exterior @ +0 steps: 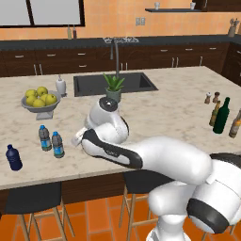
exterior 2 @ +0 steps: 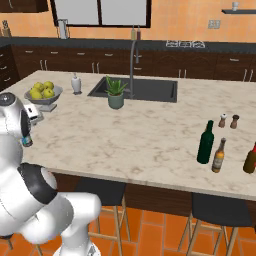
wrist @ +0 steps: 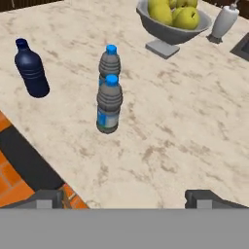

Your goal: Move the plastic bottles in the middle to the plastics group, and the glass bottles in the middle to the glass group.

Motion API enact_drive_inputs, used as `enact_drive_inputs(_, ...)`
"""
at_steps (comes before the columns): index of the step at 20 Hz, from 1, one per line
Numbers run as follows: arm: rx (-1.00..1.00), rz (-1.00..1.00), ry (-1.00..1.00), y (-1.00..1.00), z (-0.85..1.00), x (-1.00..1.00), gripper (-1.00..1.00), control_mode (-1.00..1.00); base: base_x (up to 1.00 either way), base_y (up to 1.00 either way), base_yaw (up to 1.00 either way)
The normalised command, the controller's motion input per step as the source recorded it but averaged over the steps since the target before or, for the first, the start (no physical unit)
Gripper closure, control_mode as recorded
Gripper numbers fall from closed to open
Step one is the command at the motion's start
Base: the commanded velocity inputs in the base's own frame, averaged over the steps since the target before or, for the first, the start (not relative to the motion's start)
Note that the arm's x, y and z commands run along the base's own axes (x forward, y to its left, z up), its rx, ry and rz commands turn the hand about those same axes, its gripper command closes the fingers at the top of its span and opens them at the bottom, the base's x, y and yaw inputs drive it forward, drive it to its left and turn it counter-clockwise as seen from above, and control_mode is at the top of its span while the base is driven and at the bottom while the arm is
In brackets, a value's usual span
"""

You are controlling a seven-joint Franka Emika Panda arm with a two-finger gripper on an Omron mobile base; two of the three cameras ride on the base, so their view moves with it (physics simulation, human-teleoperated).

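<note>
Two small clear water bottles with blue caps, one nearer [wrist: 109, 103] and one farther [wrist: 110, 63], stand upright close together on the marble counter; they also appear at the counter's left [exterior: 57, 144] [exterior: 44, 137]. The squat dark blue bottle [wrist: 30, 70] [exterior: 13, 157] stands a little apart from them. My gripper [wrist: 129, 199] is open with nothing between its fingers, drawn back from the nearer water bottle. On the right stand the green wine bottle [exterior 2: 205, 142] [exterior: 221, 116], the amber beer bottle [exterior 2: 218, 156] and the olive-brown bottle [exterior 2: 250, 159] [exterior: 235, 123].
A grey bowl [exterior: 40, 107] of yellow-green fruit and a white soap dispenser [exterior: 60, 86] stand behind the water bottles. A potted plant [exterior: 114, 87] sits by the sink [exterior: 136, 82]. Salt and pepper shakers [exterior 2: 223, 120] stand behind the glass bottles. Stools line the counter's near edge.
</note>
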Motion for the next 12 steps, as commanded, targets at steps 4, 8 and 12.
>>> enact_drive_inputs(4, 0.15, -0.24, -0.13, -0.64, 0.36, -0.76, -1.0, -1.0, 0.0, 0.0, 0.0)
enact_drive_inputs(8, 0.15, -0.23, -0.14, -0.7, 0.4, -0.49, -1.0, -1.0, 0.0, 0.0, 0.0)
enact_drive_inputs(12, 0.2, -0.22, -0.2, -0.71, 0.55, -0.34, -1.0, -1.0, 0.0, 0.0, 0.0)
